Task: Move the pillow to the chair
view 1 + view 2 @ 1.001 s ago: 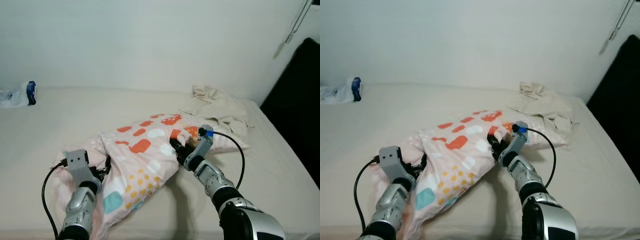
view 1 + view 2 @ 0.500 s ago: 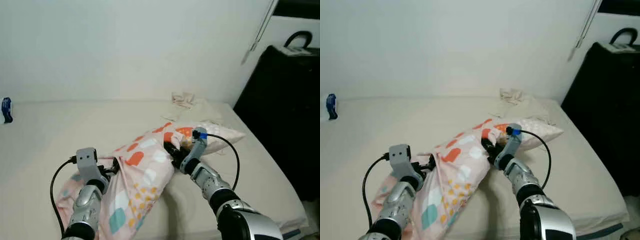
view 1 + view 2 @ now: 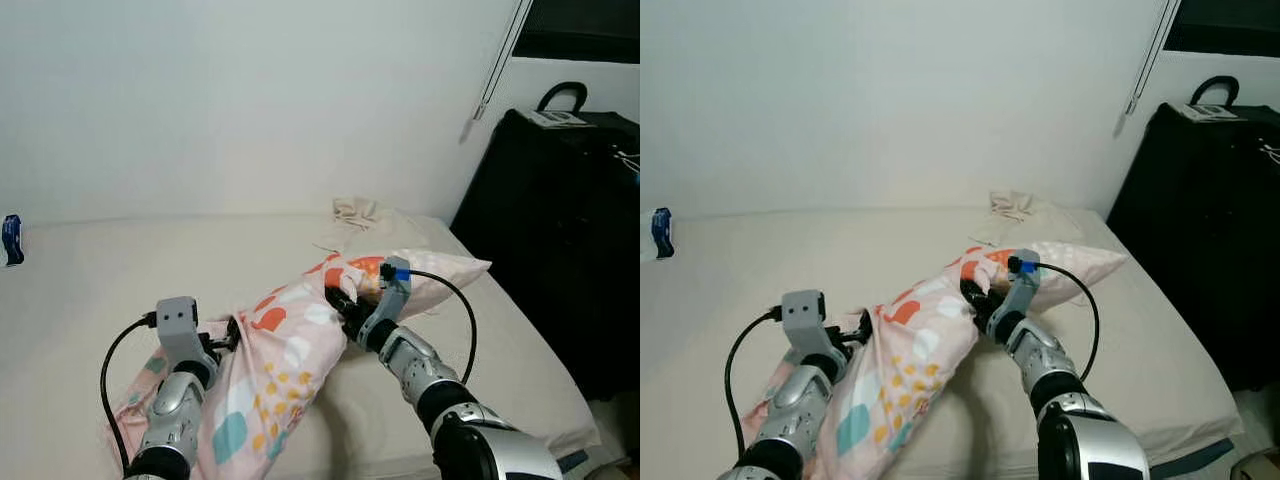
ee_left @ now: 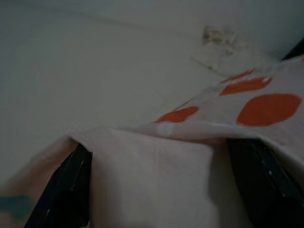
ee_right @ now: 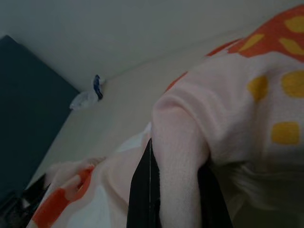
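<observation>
Pink fabric with orange, yellow, white and teal patches marks one pillow (image 3: 285, 350), seen raised aslant above the beige bed (image 3: 90, 270) and held at two places. The left gripper (image 3: 222, 334) is clamped on a fold at the pillow's near, lower end; in the left wrist view, cloth is bunched between its two black fingers (image 4: 64, 192). The right gripper (image 3: 343, 303) is pinched tight on the pillow's upper part, and a ridge of fabric is seen squeezed between its fingers (image 5: 142, 190) in the right wrist view. One crumpled cream cloth (image 3: 365, 215) is noted at the far corner of the bed by the white wall. One small blue-and-white object (image 3: 11, 239) is seen at the bed's far left edge. One tall black piece of furniture (image 3: 560, 240) stands to the right of the bed, with one dark handled item (image 3: 560, 100) on top.
</observation>
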`<state>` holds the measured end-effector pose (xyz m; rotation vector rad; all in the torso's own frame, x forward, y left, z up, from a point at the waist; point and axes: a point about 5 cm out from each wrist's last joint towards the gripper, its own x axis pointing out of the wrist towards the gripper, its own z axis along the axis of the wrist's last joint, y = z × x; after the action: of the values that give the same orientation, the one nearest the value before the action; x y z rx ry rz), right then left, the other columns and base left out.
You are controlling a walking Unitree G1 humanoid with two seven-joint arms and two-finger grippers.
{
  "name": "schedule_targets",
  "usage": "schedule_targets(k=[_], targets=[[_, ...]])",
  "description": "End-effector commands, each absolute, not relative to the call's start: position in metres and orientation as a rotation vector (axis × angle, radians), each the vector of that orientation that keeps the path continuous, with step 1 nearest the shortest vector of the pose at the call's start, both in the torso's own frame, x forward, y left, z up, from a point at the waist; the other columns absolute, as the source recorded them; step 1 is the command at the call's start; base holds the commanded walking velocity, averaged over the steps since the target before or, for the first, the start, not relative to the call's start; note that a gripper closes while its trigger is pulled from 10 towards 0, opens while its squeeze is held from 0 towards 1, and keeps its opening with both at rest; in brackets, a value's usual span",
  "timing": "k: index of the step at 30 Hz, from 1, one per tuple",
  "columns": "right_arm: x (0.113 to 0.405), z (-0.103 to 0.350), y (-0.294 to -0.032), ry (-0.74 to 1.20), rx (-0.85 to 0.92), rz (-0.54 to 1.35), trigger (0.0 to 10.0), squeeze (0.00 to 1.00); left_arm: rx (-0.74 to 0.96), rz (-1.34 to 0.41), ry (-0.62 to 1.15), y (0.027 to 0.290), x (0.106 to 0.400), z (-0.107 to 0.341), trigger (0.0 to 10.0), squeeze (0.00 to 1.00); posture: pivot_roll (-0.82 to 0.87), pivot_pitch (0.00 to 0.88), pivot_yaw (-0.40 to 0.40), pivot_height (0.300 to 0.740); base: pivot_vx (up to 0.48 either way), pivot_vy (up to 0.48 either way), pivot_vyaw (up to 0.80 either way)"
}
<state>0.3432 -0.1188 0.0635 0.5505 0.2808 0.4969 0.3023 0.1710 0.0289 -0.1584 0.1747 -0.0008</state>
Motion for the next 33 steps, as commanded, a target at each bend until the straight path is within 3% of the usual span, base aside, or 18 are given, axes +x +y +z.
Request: schedule_targets(k=[1,7,14,25,33], targets=[[0.349,0.076,-0.116,0.204,0.543,0.538,10.0,0.00,-0.115,0.070,0.219,0.187,0.295,0.020,10.0,0.00,0.16,0.000,-0.112,0.740,0.000,0.000,0.78],[0.347,0.075,-0.113,0.210,0.522,0.571,10.0,0.00,-0.153,0.240,0.341,0.214,0.271,-0.004,10.0,0.00,0.17,0.000,-0.116,0.740,0.000,0.000,0.77],[0.340,0.066,-0.102,0.250,0.496,0.606,10.0,0.00,-0.174,0.255,0.396,0.211,0.258,-0.018,10.0,0.00,0.17,0.000,-0.125,0.740,0.000,0.000,0.76],[0.342,0.075,-0.088,0.204,0.512,0.680,10.0,0.00,-0.168,0.208,0.362,0.198,0.265,-0.013,10.0,0.00,0.18,0.000,-0.130,0.740,0.000,0.000,0.76],[0.351,0.096,-0.083,0.120,0.545,0.728,10.0,0.00,-0.147,0.160,0.250,0.192,0.286,0.009,10.0,0.00,0.18,0.000,-0.134,0.740,0.000,0.000,0.76]])
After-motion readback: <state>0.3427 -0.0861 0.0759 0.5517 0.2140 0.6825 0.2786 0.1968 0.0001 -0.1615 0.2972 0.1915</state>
